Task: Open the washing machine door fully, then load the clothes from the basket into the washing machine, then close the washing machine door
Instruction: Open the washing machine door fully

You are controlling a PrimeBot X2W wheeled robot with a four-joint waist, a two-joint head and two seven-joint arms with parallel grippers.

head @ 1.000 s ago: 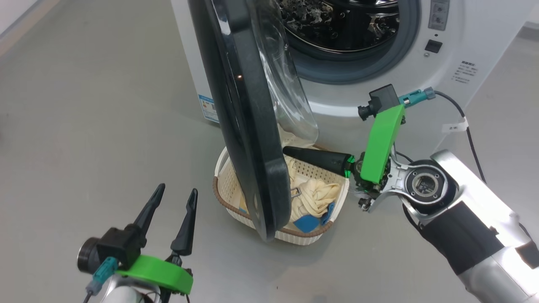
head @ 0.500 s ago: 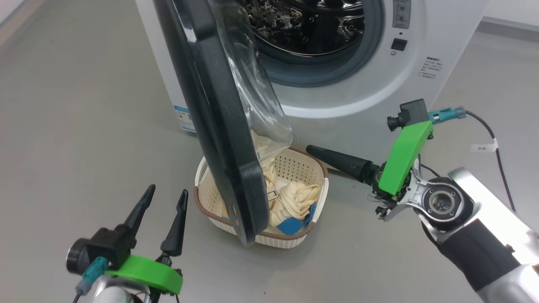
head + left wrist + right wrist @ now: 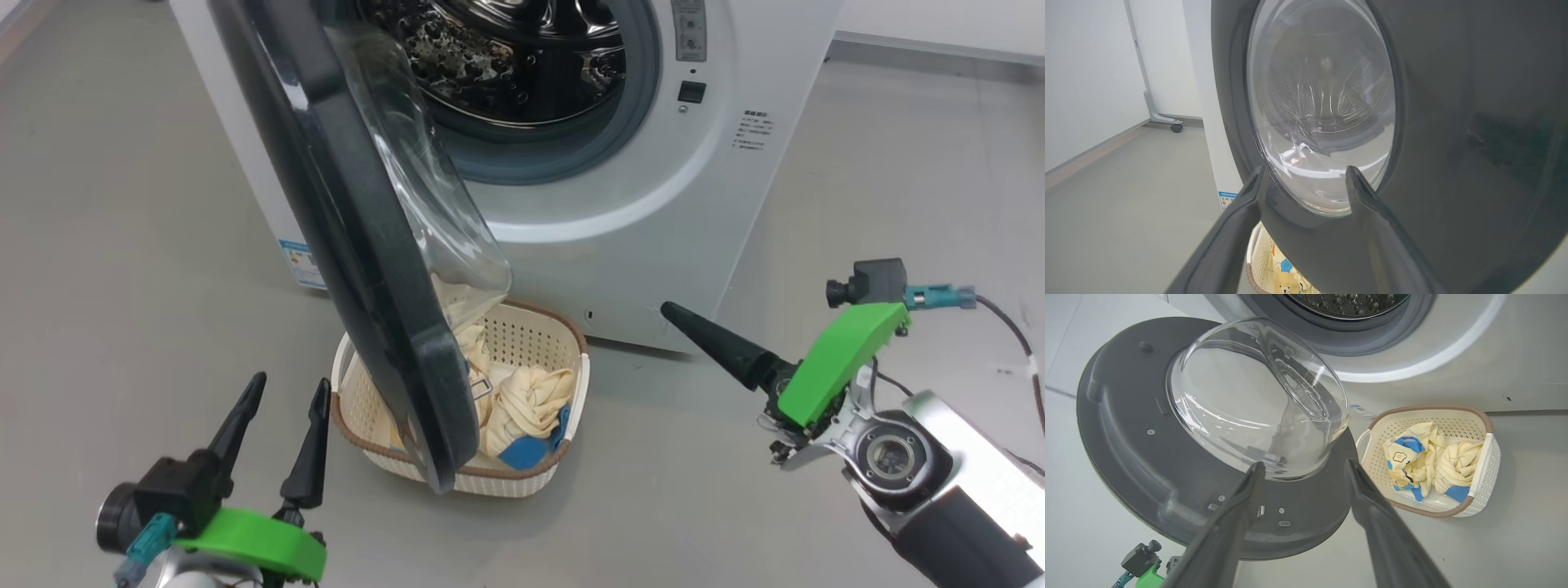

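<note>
Cream-yellow clothes (image 3: 522, 400) in basket (image 3: 498, 483), lower middle, half under washing machine door (image 3: 343, 204). Right gripper (image 3: 1303, 463) spread, empty, mid right, clear way in. Left gripper (image 3: 291, 380) spread, lower left, door between.

door (image 3: 351, 245) overhanging basket (image 3: 522, 483), drum mouth (image 3: 506, 65) unobstructed

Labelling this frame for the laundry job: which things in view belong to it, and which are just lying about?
Job: washing machine door, washing machine, basket, clothes.
Lying about: wheeled stand foot by the wall, blue energy label.
</note>
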